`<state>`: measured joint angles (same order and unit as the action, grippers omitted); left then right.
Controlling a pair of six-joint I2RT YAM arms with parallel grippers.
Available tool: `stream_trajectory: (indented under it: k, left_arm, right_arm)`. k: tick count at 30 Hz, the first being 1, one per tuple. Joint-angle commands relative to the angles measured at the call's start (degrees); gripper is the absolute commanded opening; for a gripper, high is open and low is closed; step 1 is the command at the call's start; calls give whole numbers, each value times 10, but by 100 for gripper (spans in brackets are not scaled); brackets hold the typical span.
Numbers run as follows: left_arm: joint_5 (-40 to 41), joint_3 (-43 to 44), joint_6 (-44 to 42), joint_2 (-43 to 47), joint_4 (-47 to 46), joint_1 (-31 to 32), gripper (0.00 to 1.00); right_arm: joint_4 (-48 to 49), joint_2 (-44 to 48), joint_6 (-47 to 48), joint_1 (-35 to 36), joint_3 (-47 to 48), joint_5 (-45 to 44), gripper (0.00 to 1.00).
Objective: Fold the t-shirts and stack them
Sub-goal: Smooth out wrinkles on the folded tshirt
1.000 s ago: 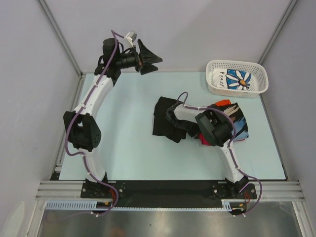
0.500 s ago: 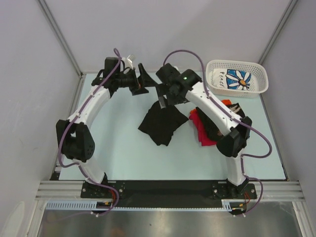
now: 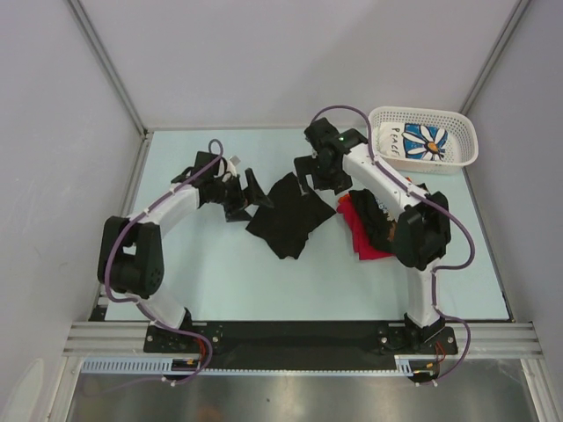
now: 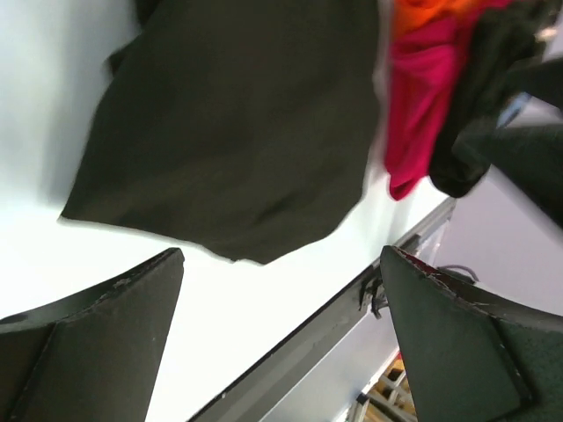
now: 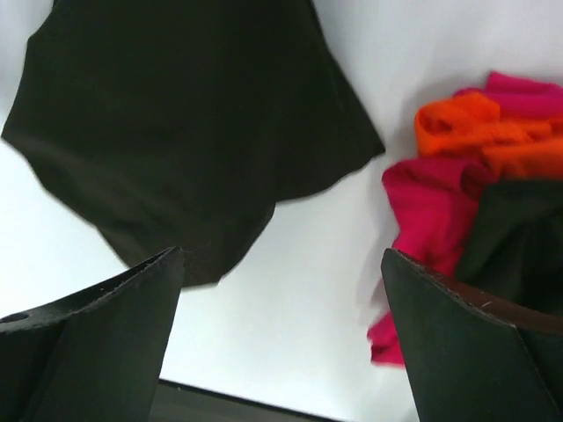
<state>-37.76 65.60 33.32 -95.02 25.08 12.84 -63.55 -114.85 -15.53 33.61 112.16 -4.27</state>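
1. A black t-shirt (image 3: 286, 215) lies loose and rumpled near the middle of the pale tabletop (image 3: 211, 281), and neither arm holds it
2. The left arm (image 3: 167, 209) reaches in low from the left; its jaws stand wide apart with nothing between them, close by the shirt's left edge
3. The right arm (image 3: 378, 180) bends over from the right; its jaws are also spread and empty, above the shirt's far right corner
4. Just right of the black shirt sits a heap: a red t-shirt (image 3: 365, 248), some orange cloth (image 5: 475, 132) and more black cloth (image 5: 515, 246)
5. A white lattice basket (image 3: 422, 165) in the far right corner holds a white t-shirt with a white daisy on a blue patch (image 3: 428, 141)
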Motion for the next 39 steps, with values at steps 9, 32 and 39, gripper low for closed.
stream_trajectory:
  k: [9,32,39]
  left_arm:
    - [56,-180,175,118,-60,11,100]
    - [95,-76,314,-116,-154,126,100]
    - [100,-52,311,-145,-123,126,42]
  right_arm:
    - [164,-155,38,-139,74,224,98]
    - [226,-238,-3,-151,53,417,93]
    - [143,-263,31,-135,90,402,55]
